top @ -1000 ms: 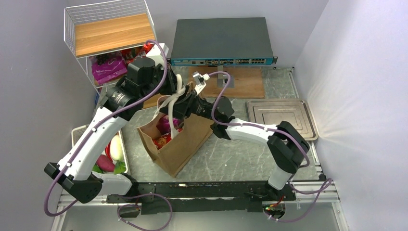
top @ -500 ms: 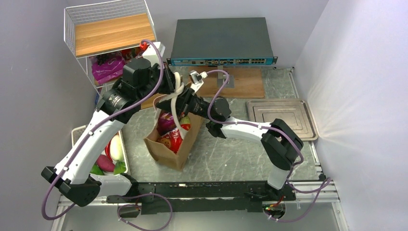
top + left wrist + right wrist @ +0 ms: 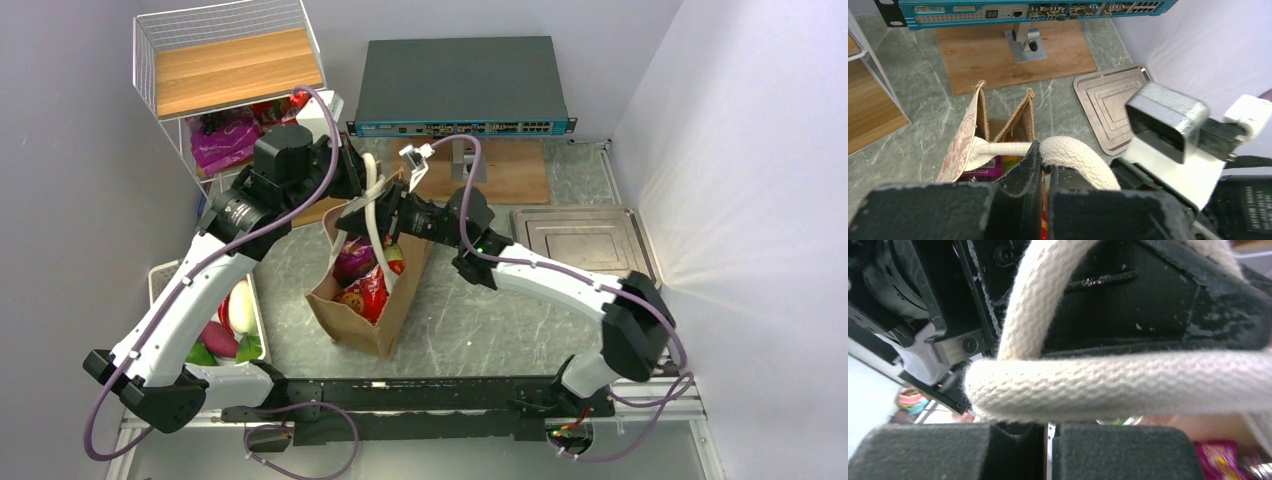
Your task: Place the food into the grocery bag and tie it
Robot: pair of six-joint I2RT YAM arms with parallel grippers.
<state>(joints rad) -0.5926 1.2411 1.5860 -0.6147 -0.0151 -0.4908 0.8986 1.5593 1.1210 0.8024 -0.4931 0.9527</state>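
grocery bag (image 3: 398,295) (open room right) | left hand (image 3: 1044,161) pinches handle (image 3: 1074,156) | right hand (image 3: 1050,434) pressed together

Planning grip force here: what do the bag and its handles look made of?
The grocery bag looks like matte tan woven jute: stiff, creased walls. Its handles look like woven cream cord, probably cotton: braided weave shows close up.

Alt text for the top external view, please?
The left claw and right claw meet at the cream handles above a standing, open grocery bag, with red snack packets and a purple packet showing inside. A white wire rack, a network switch and a metal tray sit at the back left, back centre and right.
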